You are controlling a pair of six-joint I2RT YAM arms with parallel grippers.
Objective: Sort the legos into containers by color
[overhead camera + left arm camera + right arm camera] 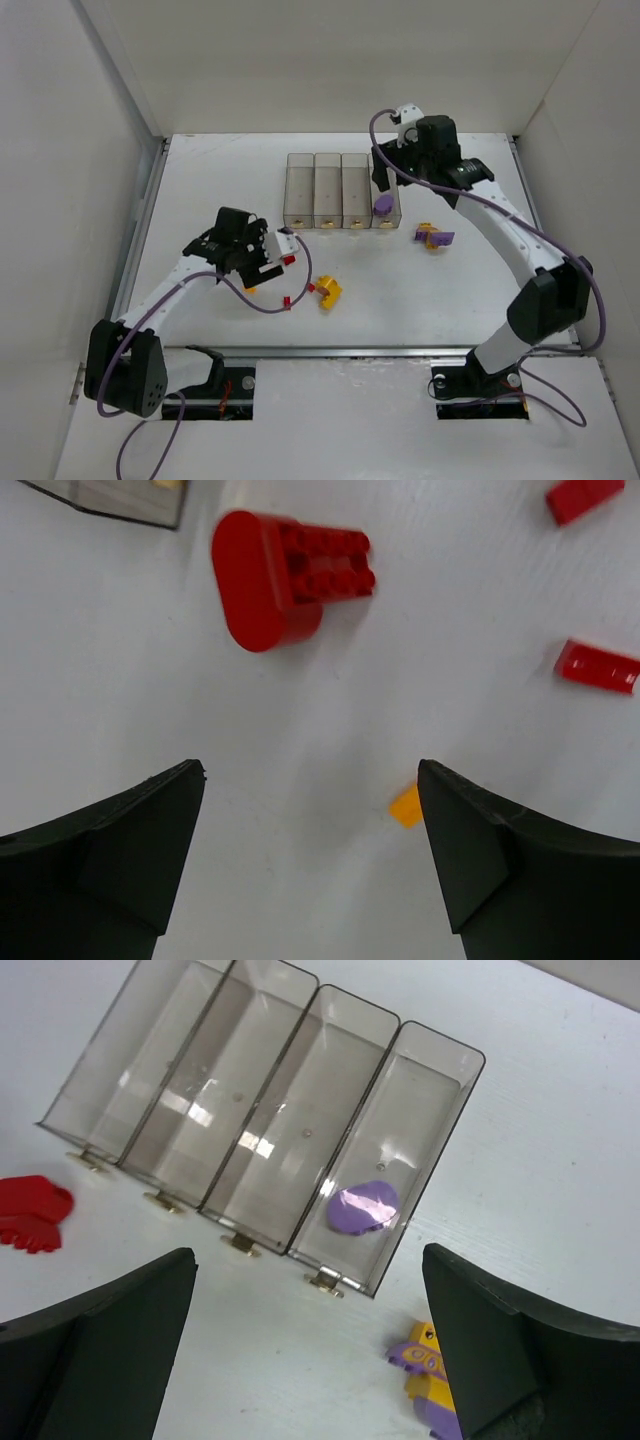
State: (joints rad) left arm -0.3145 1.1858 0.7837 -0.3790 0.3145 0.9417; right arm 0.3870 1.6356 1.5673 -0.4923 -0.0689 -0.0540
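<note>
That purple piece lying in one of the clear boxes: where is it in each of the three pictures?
Top external: purple piece right of centre, in the rightmost of the containers.
Left wrist: not in view.
Right wrist: near the middle, in the right-hand bin.
Shared landmark: the containers; only a corner shows in the left wrist view, top left.

We see a white table (400, 300) carrying a row of four clear bins (328, 190) toward its far side. Just right of the row lies a purple-and-yellow brick cluster (434, 236). Nearer to us, a yellow cluster (328, 291) rests mid-table. Left of it we find a chunky red brick (285, 575) near the bins' corner. A thin red piece (597, 666), a second red piece (583, 497) apart from it, and a tiny orange bit (406, 805) lie nearby.
</note>
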